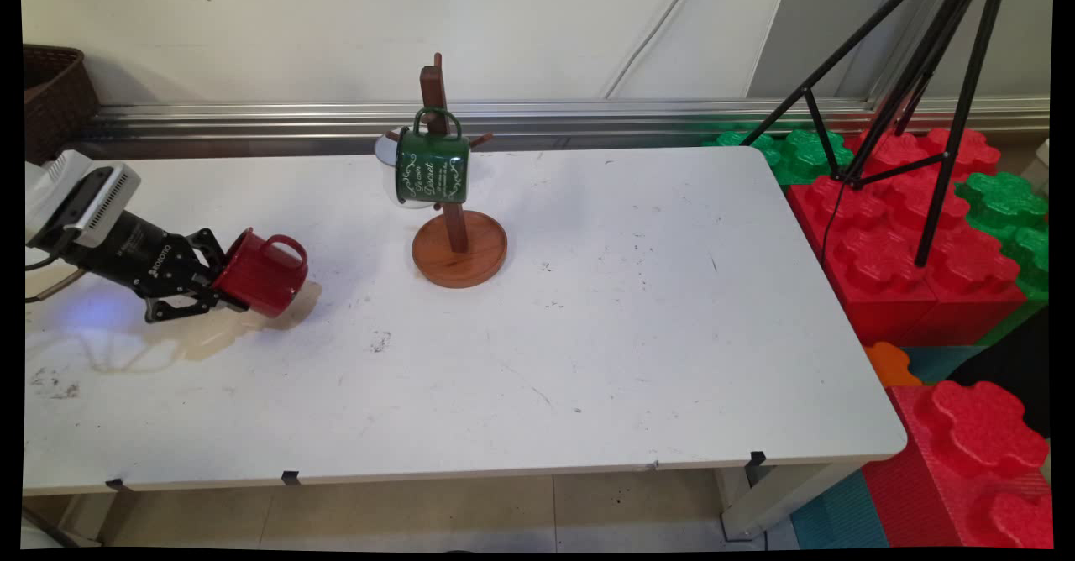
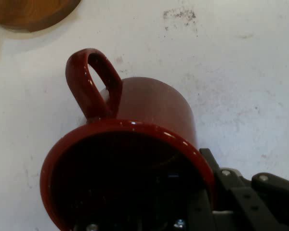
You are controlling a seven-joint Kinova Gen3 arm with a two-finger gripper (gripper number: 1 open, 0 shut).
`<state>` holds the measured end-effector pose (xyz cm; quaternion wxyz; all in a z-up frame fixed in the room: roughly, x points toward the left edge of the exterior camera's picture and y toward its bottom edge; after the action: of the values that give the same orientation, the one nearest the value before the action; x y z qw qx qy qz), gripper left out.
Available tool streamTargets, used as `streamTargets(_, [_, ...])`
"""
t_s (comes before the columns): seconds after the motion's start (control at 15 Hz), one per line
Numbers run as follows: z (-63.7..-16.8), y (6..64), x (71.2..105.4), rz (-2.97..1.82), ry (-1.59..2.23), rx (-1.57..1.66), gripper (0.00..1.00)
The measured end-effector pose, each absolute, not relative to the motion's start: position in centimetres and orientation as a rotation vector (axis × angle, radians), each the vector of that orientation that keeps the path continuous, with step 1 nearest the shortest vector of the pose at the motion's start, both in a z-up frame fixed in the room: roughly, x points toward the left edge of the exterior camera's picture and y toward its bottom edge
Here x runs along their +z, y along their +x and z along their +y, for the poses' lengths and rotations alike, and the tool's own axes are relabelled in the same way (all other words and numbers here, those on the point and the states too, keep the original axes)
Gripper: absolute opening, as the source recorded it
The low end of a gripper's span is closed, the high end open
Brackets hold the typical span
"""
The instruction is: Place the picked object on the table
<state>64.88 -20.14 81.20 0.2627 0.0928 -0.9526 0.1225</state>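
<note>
Red mug [image 2: 135, 163] lies tilted just above the table [image 1: 588, 334], its rim pinched by the gripper [image 1: 220, 288]. That grip on the thin rim looks slight, so the mug could twist loose and drop, though the contact is partly hidden.

Glossy dark-red mug [image 1: 262, 273], tipped sideways, handle up, seemingly just off the table.

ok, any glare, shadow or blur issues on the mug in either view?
Main view: sharp; the glossy red mug in the black gripper throws a soft shadow onto the white table. Hand view: in focus; thin glints along the mug's rim and handle, its interior too dark to read.
</note>
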Motion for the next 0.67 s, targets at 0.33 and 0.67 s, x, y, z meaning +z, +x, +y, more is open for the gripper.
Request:
streamTargets(0.33, [-20.26,64.84,80.97,-2.601,0.235,0.338,0.0])
streamTargets(0.67, [-20.41,64.87,80.8,-2.62,0.222,0.344,0.0])
